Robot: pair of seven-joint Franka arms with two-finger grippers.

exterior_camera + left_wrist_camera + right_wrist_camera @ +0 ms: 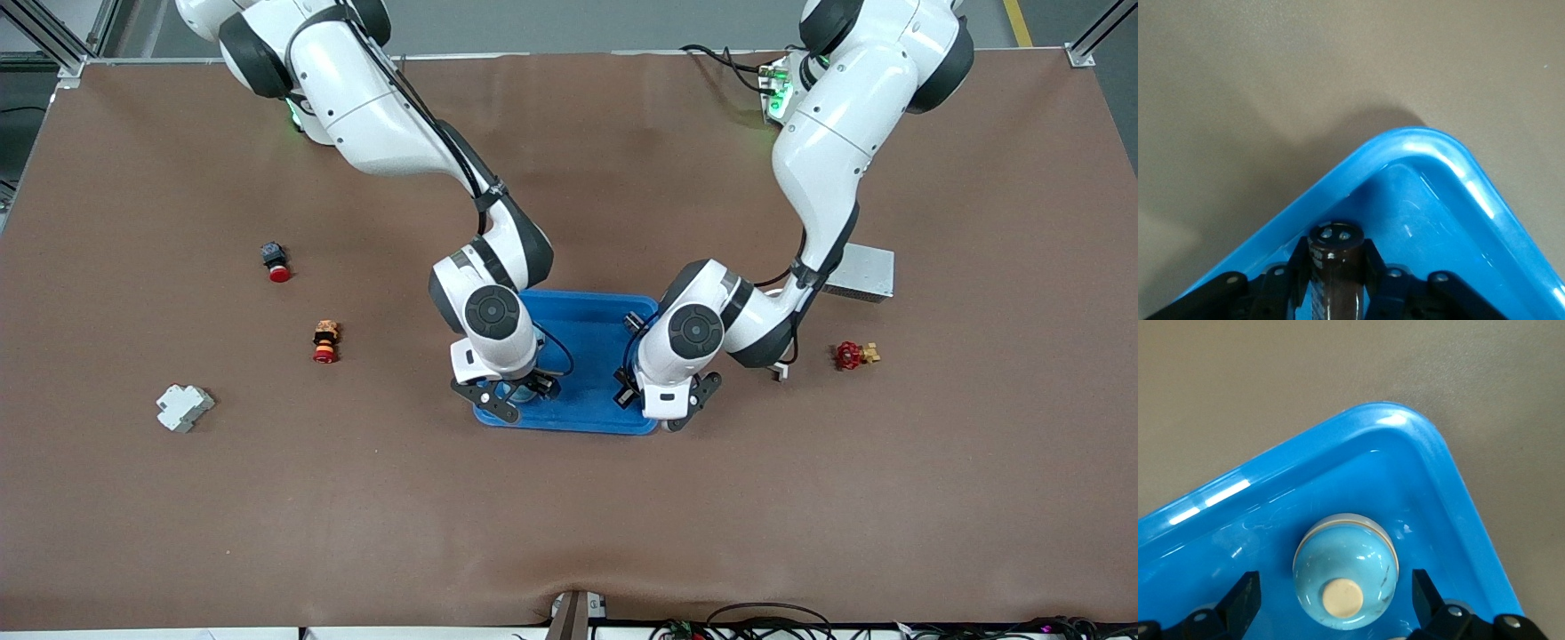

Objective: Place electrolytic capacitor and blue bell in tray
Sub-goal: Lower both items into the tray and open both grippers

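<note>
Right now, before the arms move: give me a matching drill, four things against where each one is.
Things:
1. blue bell
2. electrolytic capacitor
3. grey metal box
4. white block

Places:
A. clamped in the left gripper, over the tray
B. on the table, toward the right arm's end
C. in the tray, inside the open right gripper
D. on the table, toward the left arm's end

Pairs: 1-C, 2-A, 3-D, 4-B
</note>
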